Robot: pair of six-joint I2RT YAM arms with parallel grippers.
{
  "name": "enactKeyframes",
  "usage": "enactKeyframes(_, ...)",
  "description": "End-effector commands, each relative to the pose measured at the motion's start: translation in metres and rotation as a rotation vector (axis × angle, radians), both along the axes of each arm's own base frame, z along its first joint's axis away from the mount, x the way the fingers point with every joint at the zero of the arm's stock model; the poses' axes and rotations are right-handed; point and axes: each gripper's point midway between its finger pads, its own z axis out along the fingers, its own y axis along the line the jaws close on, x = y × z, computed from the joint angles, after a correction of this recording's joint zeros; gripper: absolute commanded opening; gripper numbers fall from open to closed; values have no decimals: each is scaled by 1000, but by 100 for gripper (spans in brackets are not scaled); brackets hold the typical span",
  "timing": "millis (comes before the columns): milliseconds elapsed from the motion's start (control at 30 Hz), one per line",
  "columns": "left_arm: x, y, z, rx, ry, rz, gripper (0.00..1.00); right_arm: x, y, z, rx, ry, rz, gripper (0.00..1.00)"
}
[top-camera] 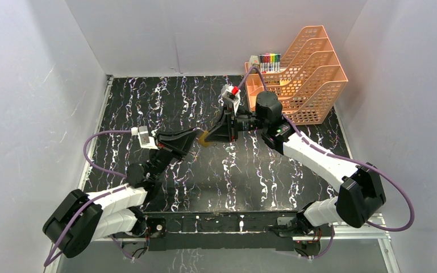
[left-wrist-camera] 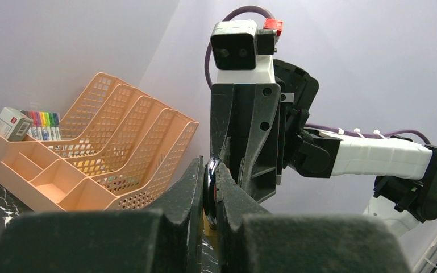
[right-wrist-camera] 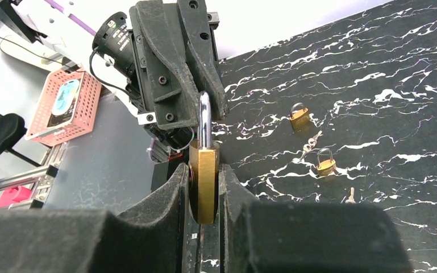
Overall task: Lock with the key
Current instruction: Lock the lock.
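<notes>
Over the middle of the desk [top-camera: 148, 96], the right gripper [right-wrist-camera: 203, 196] has its jaws clamped on the brass padlock [right-wrist-camera: 204, 165], clear only in the right wrist view. The left gripper [left-wrist-camera: 209, 196] has its jaws pinched on the steel shackle of that same padlock. An orange organiser [top-camera: 295, 74] fills the far right corner, and open desk lies toward the far left corner.

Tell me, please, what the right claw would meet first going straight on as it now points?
The left arm's black claw, directly opposite, closed on the steel shackle of the brass padlock the right claw holds.
</notes>
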Motion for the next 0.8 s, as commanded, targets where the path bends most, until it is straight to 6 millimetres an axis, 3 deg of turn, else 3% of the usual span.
enactKeyframes(0, -101, -59, -142, 457, 224, -605, 0, -14, -27, 215, 587, -562, -179, 0)
enactKeyframes(767, -100, -57, -118, 418, 154, -581, 0, -14, -40, 199, 551, -541, -204, 0)
